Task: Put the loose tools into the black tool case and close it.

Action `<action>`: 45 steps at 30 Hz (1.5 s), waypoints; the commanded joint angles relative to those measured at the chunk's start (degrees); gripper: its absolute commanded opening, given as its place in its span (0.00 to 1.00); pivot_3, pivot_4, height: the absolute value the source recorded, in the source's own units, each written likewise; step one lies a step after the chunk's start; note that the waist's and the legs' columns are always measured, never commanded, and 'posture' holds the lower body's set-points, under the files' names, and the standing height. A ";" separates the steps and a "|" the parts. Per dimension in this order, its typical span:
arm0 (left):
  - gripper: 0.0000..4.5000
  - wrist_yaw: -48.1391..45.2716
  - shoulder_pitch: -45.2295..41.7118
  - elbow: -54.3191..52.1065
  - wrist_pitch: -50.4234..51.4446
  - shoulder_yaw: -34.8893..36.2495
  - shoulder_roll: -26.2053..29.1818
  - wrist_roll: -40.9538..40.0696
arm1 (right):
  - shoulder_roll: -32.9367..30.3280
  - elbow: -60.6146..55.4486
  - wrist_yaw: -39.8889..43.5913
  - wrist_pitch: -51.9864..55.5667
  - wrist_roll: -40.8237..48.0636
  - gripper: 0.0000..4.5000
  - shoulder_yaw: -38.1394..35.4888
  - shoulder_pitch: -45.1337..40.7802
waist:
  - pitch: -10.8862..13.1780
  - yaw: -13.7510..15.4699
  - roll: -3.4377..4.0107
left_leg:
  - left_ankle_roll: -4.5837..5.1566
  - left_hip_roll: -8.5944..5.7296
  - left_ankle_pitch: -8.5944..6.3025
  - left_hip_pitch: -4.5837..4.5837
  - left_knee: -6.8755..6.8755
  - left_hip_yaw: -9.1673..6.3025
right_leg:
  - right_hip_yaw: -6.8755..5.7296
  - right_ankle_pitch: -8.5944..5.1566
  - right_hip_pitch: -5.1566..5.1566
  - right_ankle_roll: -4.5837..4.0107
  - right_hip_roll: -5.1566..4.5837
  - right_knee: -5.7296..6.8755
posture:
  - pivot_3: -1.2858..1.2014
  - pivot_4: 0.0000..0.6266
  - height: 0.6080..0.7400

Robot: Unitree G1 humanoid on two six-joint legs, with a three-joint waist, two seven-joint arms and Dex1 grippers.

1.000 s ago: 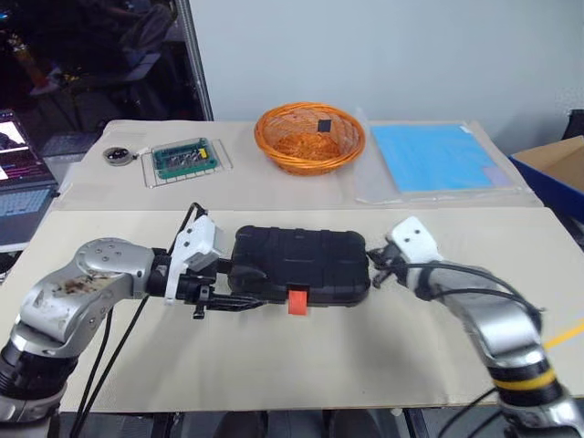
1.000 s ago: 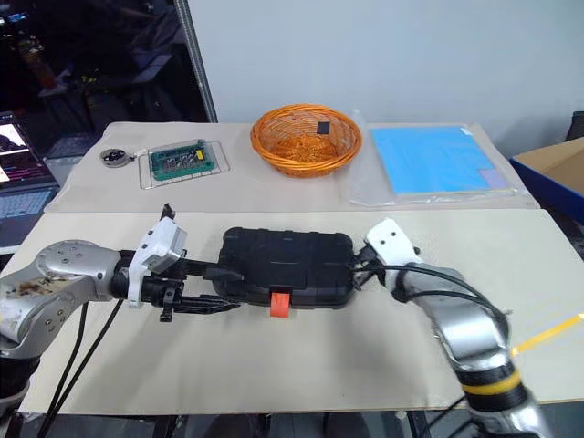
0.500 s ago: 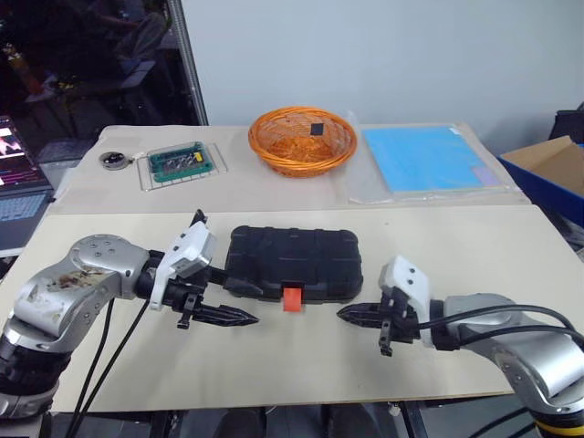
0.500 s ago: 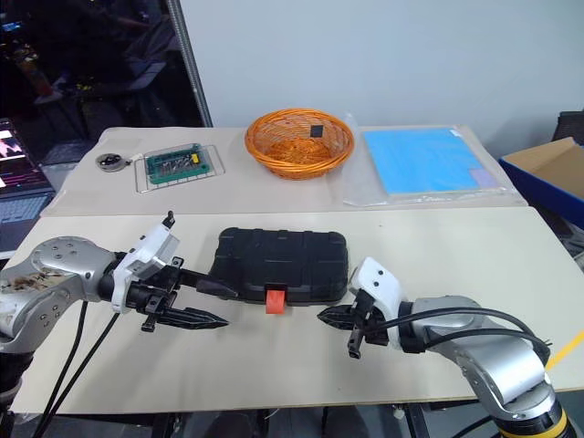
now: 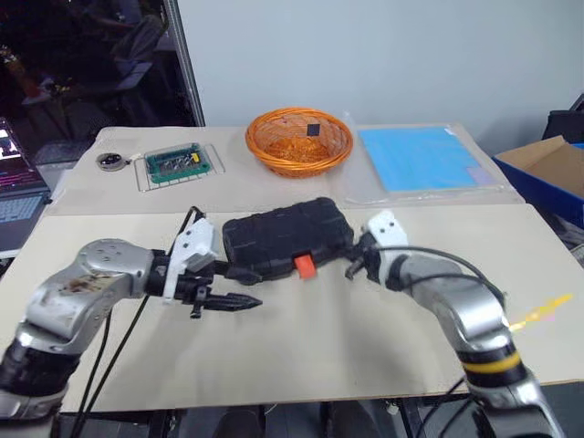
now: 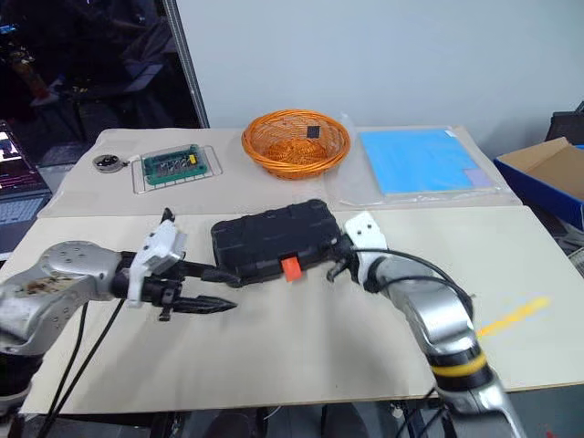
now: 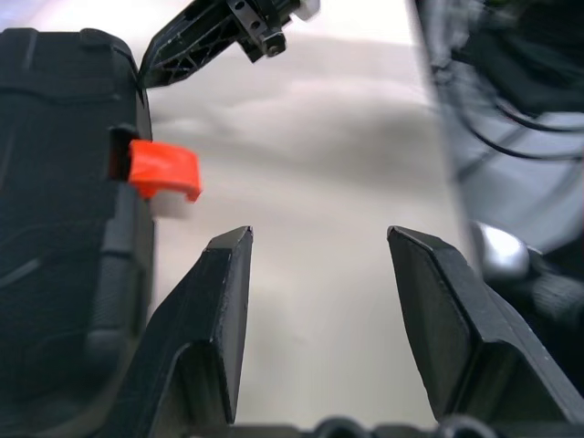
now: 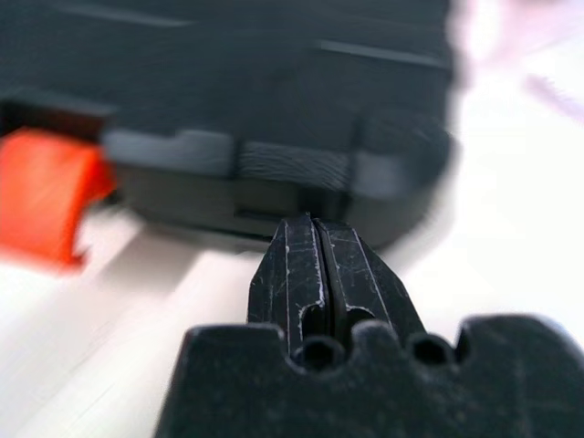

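The black tool case [image 5: 287, 235] lies closed on the table, skewed, with its orange latch [image 5: 304, 265] facing the front edge. My left gripper [image 5: 245, 286] is open at the case's front left corner. One finger [image 7: 214, 310] lies close along the case's front wall and nothing is between the fingers. My right gripper [image 5: 351, 269] is shut and empty, its tip [image 8: 310, 226] right at the case's front right corner [image 8: 401, 155]. The loose tools are out of view.
An orange wicker basket [image 5: 298, 141] stands at the back centre. A blue sheet in a clear sleeve [image 5: 420, 157] lies to its right. A circuit board in a clear tray [image 5: 178, 162] and a small round object [image 5: 114, 160] lie at the back left. A cardboard box [image 5: 547, 157] stands off the right edge.
My right gripper drew back toward the table's front, then came forward again to the case's right front corner. The case now lies skewed, right end farther back. My left gripper barely moved.
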 commanded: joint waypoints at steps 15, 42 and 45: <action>0.56 -0.39 -8.28 16.92 -5.92 -11.58 -5.79 14.06 | 8.70 -21.07 -5.40 23.25 10.93 0.93 -3.99 0.76 | -0.04 -0.86 0.06 | 0.28 0.06 -0.18 -0.71 0.02 0.11 | 0.15 0.26 -0.78 -0.46 0.11 0.09 | 0.52 0.24 1.00; 0.56 0.47 -6.28 16.76 -6.14 -9.85 -6.18 14.83 | 14.64 -10.45 -8.84 16.57 5.30 0.26 3.78 -2.93 | -0.04 -1.54 0.07 | 0.27 0.08 -0.17 -0.52 0.02 0.17 | 0.46 0.27 -0.85 -0.47 0.23 0.42 | 0.52 0.24 1.00; 0.56 0.78 -6.27 17.18 -6.09 -9.76 -6.47 14.89 | 14.59 -8.42 -8.29 14.70 4.66 0.26 4.61 -3.55 | -0.04 -1.58 0.07 | 0.27 0.09 -0.17 -0.48 0.02 0.17 | 0.56 0.26 -0.87 -0.47 0.26 0.49 | 0.52 0.24 1.00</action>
